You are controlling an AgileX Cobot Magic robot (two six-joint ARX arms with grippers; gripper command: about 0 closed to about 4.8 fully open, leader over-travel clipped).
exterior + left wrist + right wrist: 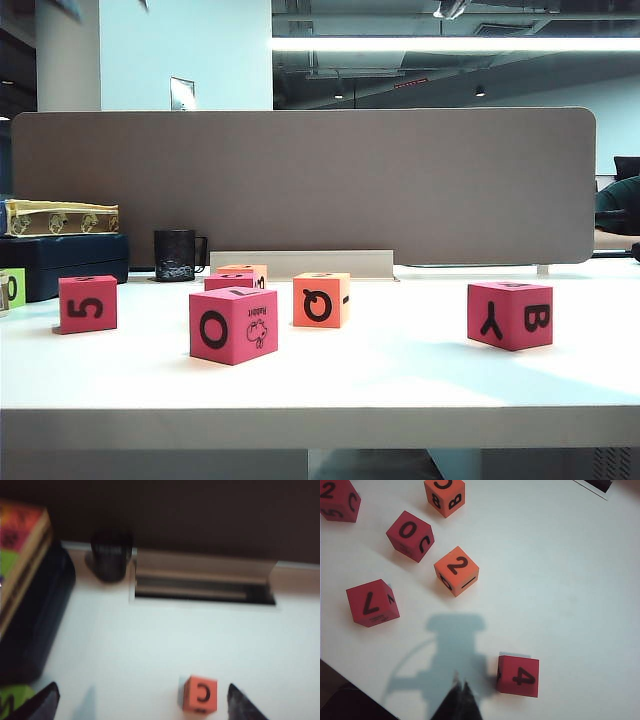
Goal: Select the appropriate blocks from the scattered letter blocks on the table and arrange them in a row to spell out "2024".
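Several pink-red and orange letter blocks stand scattered on the white table [400,380]. From above I see a pink block with 4 [518,676], an orange block with 2 [456,570], a pink 7 [372,602], a pink 0 [410,535] and another pink 2 [337,499]. My right gripper [461,695] hovers shut and empty, high above the table. My left gripper [140,705] is wide open above the table. An orange block with C [200,694] lies on the table far below its fingers. Just two gripper fingertips show at the top left edge of the exterior view.
A black mug [176,255] and a cable slot [202,587] sit at the back by the grey-brown partition [300,180]. Dark stacked boxes [60,262] occupy the far left. A pink Y/B block [509,314] stands alone at the right, a pink 5 block [87,303] at the left.
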